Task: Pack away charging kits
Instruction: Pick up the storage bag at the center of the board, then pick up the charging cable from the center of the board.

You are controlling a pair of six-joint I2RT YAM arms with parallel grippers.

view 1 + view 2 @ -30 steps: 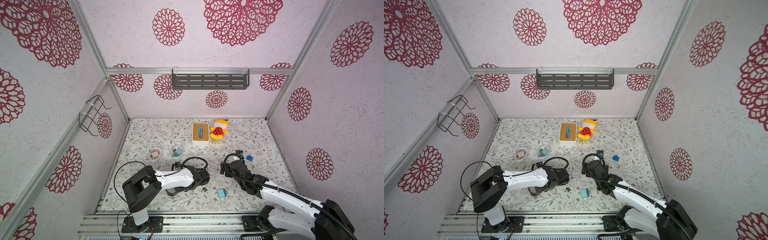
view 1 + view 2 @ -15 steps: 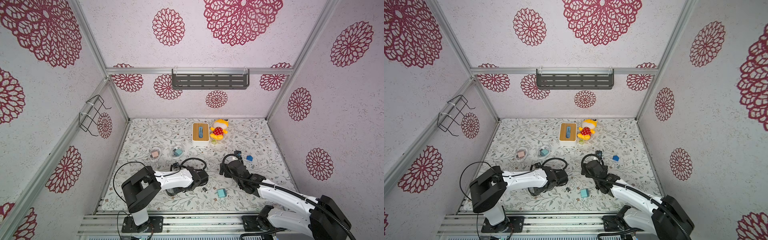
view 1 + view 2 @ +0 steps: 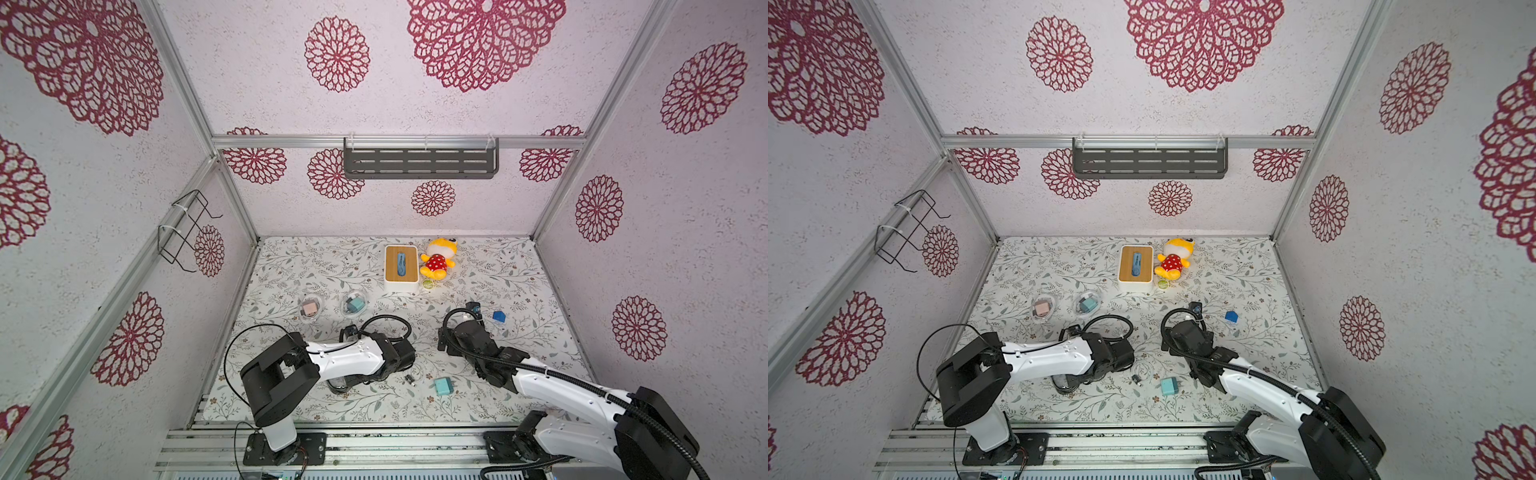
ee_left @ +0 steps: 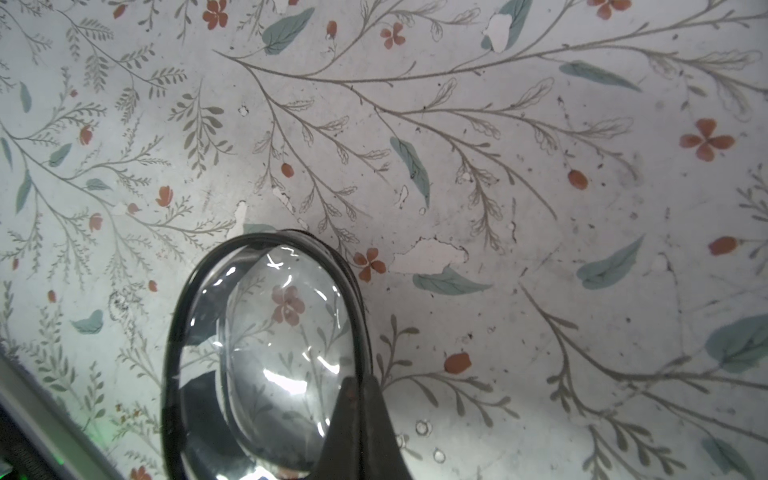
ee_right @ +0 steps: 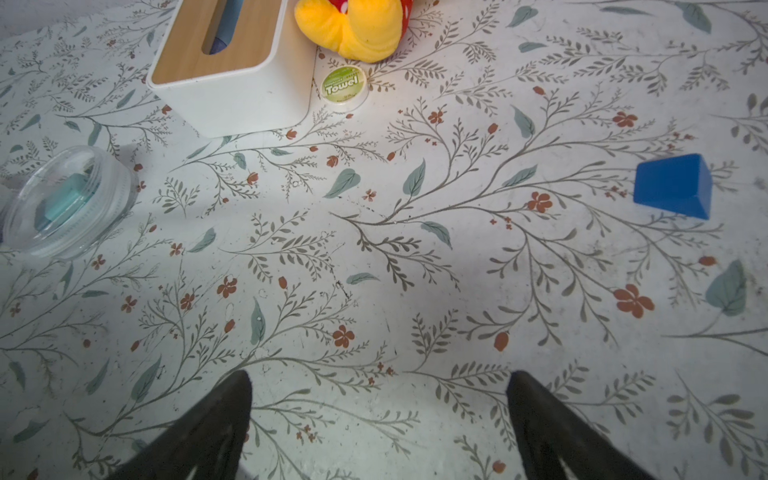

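Pinching the rim of a clear round container (image 4: 286, 332), our left gripper (image 4: 360, 395) is clamped tight; our right gripper (image 5: 378, 378) gapes wide, empty. We spot the loose teal adapter (image 3: 443, 386) well apart from the white box (image 3: 401, 286), toward our bases.

Far across my desk (image 3: 519, 291), printed with leaves and small flowers, I see a white tissue box (image 5: 232, 99) with a wooden lid (image 3: 392, 266); something blue sits in the lid's slot. Just to the box's right lies a yellow plush toy (image 3: 438, 259) in a red, white-dotted garment. A round green puck (image 5: 344, 86) labelled "Towel" sits just beside the box's near corner and the toy. Well apart from these, nearer to me on the right, lies a blue block (image 3: 499, 317). A grey slotted shelf (image 3: 419, 163) hangs on the back wall, a black wire rack (image 3: 187, 230) on the left one. The walls (image 3: 457, 104) carry crimson flower medallions.
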